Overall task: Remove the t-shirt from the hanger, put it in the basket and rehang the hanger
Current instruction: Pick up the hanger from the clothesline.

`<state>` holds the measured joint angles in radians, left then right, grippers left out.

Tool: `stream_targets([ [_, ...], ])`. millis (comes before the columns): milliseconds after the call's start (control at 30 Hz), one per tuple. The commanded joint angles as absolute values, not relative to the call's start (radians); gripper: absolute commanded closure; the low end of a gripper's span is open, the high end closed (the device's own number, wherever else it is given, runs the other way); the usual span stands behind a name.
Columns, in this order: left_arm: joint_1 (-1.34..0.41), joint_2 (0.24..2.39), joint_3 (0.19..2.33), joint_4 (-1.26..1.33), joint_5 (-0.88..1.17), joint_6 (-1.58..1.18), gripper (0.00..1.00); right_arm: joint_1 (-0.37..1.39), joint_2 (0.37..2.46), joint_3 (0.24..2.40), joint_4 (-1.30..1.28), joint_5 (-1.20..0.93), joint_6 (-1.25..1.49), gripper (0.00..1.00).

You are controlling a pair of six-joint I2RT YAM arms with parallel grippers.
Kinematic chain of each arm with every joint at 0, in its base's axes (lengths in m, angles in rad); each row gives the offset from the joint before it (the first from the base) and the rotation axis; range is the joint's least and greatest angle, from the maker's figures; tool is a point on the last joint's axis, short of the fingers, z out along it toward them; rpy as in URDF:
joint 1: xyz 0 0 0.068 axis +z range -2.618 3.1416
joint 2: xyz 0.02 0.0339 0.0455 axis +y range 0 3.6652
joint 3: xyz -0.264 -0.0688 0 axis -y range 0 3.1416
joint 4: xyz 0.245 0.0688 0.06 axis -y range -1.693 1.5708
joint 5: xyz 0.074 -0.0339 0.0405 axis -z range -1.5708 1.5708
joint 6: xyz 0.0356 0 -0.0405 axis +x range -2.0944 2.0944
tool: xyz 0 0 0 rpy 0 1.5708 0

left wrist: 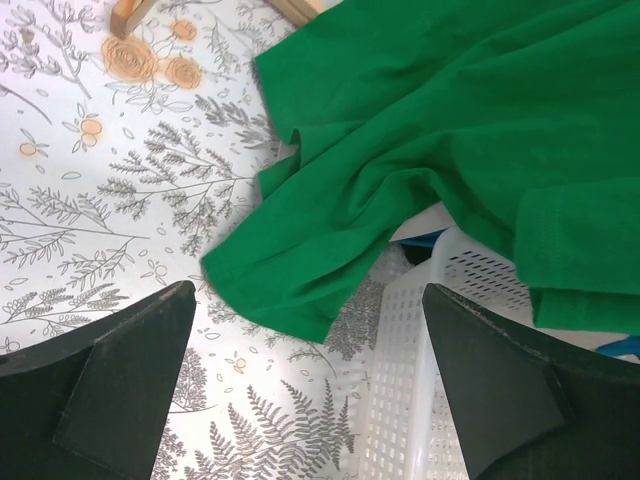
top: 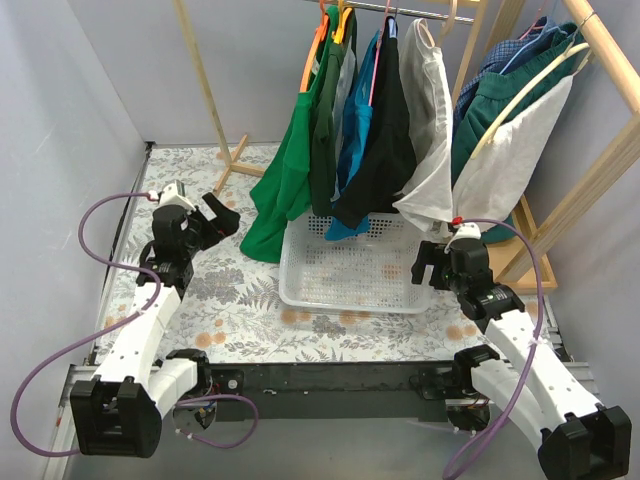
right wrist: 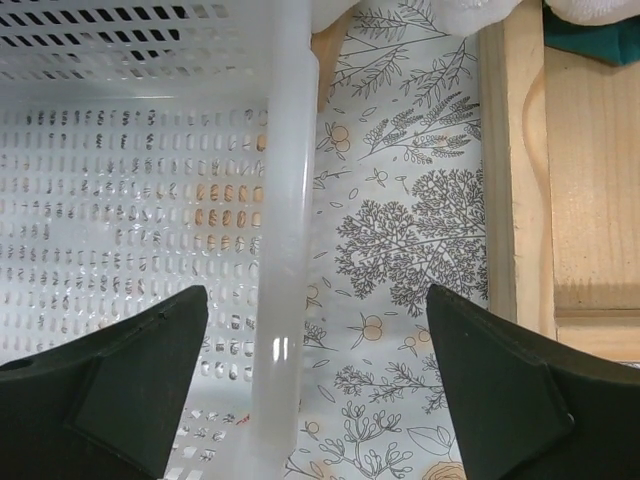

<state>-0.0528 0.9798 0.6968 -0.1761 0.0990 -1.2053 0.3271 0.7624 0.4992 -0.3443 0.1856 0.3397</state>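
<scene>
Several t-shirts hang on hangers from a rail at the back: a bright green one (top: 285,170) on an orange hanger (top: 318,40), then dark green, blue, black (top: 385,140) and white (top: 430,150). My left gripper (top: 215,215) is open and empty, well above the table just left of the green t-shirt's hem. In the left wrist view the green t-shirt (left wrist: 450,130) fills the upper right, ahead of the open gripper (left wrist: 308,300). My right gripper (top: 432,262) is open and empty at the basket's right edge, below the white t-shirt.
A white perforated basket (top: 300,290) stands on the floral tablecloth under the shirts; its rim also shows in the right wrist view (right wrist: 285,200) between my fingers. A wooden rack base (right wrist: 590,180) lies to the right. A second wooden rack (top: 600,170) holds a white garment (top: 510,160).
</scene>
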Motion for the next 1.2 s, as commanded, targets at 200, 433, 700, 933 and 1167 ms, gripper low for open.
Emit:
stream_targets([
  [200,-0.055,1.002,0.996,-0.202,0.380,-1.118,0.04,0.333,0.712,0.597,-0.437,0.017,0.247,0.04],
  [433,-0.063,1.115,1.327,-0.181,0.551,-1.127,0.10,0.446,0.722,0.679,-0.514,0.096,0.294,0.08],
  [700,-0.214,1.288,1.584,-0.138,0.490,-1.129,0.11,0.799,0.863,0.759,-0.626,0.397,0.458,0.10],
  [933,-0.366,1.462,1.781,-0.137,0.377,-1.083,0.12,1.239,1.112,0.863,-0.797,0.725,0.782,0.06],
  [1167,-0.405,1.591,1.937,-0.143,0.209,-1.032,0.14,1.427,1.322,1.043,-0.926,0.841,0.902,0.02],
])
